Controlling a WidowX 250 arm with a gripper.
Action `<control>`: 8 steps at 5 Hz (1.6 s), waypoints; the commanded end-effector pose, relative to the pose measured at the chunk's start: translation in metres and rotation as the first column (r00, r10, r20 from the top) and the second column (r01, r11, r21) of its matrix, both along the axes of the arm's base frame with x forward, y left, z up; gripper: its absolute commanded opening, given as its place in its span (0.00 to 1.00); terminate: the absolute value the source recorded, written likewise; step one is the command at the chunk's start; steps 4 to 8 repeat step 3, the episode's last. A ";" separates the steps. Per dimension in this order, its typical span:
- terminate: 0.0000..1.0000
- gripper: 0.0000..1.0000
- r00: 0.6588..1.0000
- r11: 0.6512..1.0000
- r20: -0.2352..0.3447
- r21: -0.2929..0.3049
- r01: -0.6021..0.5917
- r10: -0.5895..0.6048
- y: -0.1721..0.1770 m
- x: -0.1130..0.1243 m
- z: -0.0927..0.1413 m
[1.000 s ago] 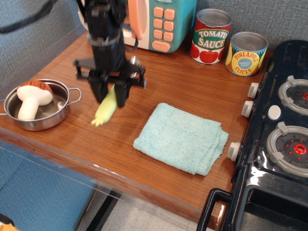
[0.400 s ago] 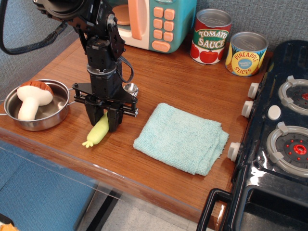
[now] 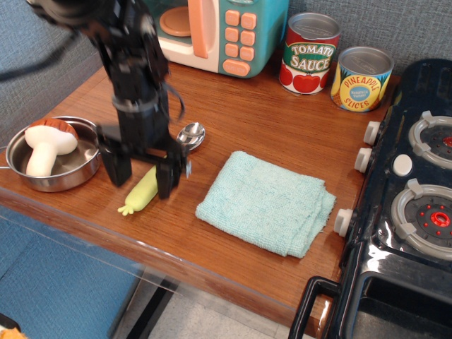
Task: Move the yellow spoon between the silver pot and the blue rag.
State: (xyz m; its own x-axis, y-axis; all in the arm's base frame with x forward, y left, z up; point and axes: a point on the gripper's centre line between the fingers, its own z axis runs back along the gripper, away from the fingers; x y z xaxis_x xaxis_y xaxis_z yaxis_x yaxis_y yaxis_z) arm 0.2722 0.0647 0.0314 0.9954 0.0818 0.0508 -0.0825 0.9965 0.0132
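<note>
Claw spread astride the yellow spoon, which lies diagonally on the table, between silver pot and blue rag.

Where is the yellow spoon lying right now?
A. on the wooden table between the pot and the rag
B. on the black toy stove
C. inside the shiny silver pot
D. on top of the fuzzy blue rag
A. The pale yellow plastic spoon with a shiny round bowl lies flat on the brown wooden table, with the round silver pot on one side and the folded aqua-blue rag on the other.
</note>
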 end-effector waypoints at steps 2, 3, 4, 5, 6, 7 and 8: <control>0.00 1.00 0.997 1.000 0.071 -0.023 0.000 0.002 0.013 -0.008 0.050; 1.00 1.00 0.997 1.000 0.071 -0.023 0.000 0.002 0.013 -0.008 0.050; 1.00 1.00 0.997 1.000 0.071 -0.023 0.000 0.002 0.013 -0.008 0.050; 1.00 1.00 0.997 1.000 0.071 -0.023 0.000 0.002 0.013 -0.008 0.050; 1.00 1.00 0.997 1.000 0.071 -0.023 0.000 0.002 0.013 -0.008 0.050; 1.00 1.00 0.997 1.000 0.071 -0.023 0.000 0.002 0.013 -0.008 0.050; 1.00 1.00 0.997 1.000 0.071 -0.023 0.000 0.002 0.013 -0.008 0.050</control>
